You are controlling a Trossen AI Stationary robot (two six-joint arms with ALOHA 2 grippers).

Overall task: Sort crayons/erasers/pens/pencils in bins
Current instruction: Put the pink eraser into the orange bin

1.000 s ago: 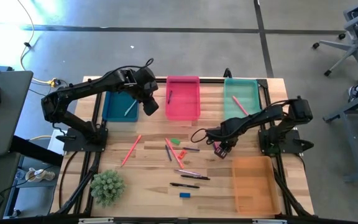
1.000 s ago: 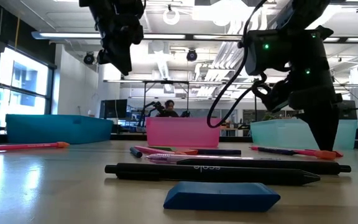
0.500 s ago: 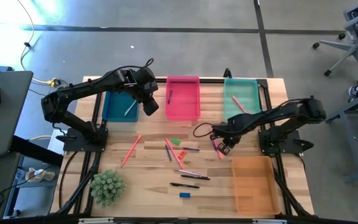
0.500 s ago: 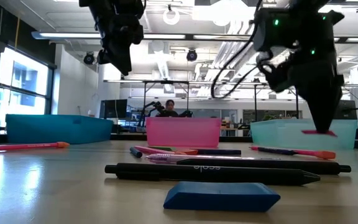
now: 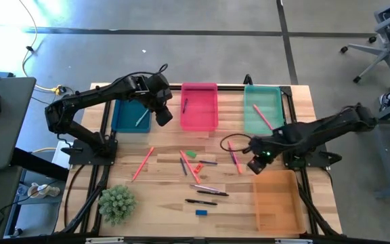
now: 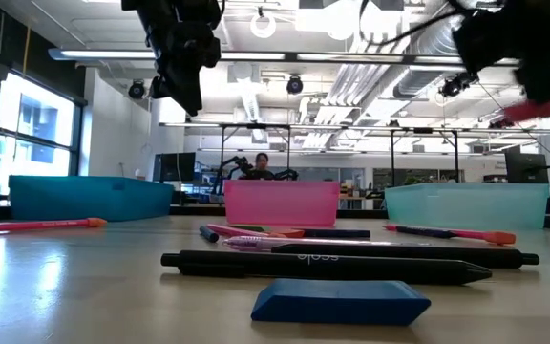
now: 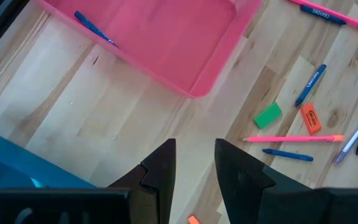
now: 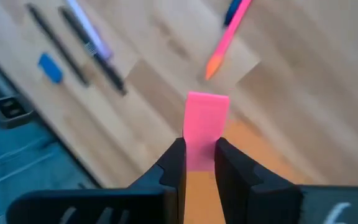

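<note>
Gripping one pink eraser (image 8: 206, 122), the right gripper (image 8: 199, 163) hangs by the orange bin; left gripper (image 7: 192, 163) slightly parted, empty.

Right gripper (image 5: 256, 165), clamped on the pink eraser (image 8: 206, 118), lifts off the table and swings from the loose sticks over to the near edge of the orange bin (image 5: 276, 200). In the low view it rises from table level to the upper right corner.

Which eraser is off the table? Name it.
The pink eraser: the right gripper holds it in the air near the orange bin. The green eraser and blue eraser lie on the table.
</note>
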